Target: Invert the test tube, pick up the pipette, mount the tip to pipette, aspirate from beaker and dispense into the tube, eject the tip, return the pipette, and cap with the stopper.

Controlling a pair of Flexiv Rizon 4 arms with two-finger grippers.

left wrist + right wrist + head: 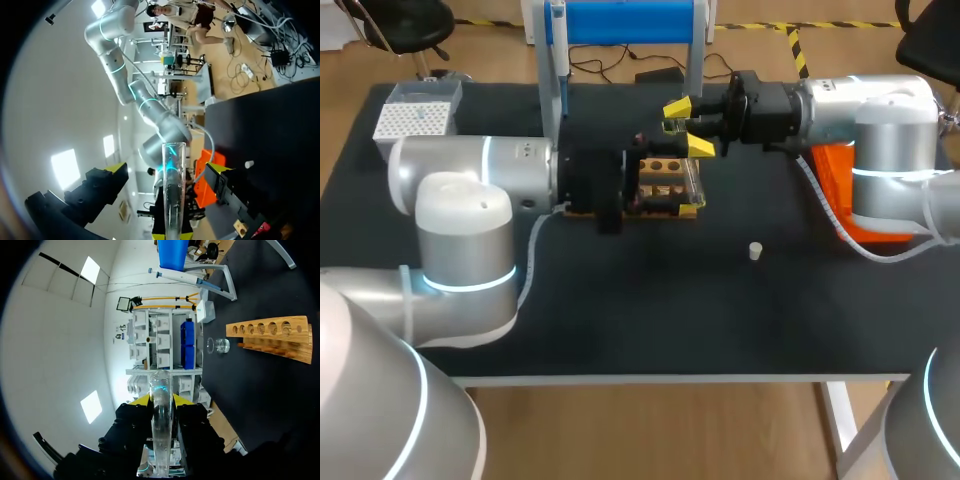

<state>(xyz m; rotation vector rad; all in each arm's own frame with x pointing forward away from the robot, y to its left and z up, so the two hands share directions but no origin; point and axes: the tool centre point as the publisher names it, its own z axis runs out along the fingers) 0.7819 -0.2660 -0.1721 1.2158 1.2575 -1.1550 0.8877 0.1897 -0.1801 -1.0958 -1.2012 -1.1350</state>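
- Head view is showing us working above the black table point(620, 320).
- The wooden rack point(265, 331) is standing just underneath, crowding any downward swing.
- Our right gripper point(161, 400) is clenching the test tube point(161, 385), holding it level, probably for the inversion handover.
- Our left gripper point(167, 167) is hanging released, fingers point(116, 168) flanking the tube without touching.
- The small stopper point(756, 250) is lying well apart, obstructing nothing.

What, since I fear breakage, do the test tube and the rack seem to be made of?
The test tube: clear glass or hard plastic, I cannot tell which; glossy, the room shows through and light glints along it. The rack: apparently bare wood, matt; pale tan face with round drilled holes.
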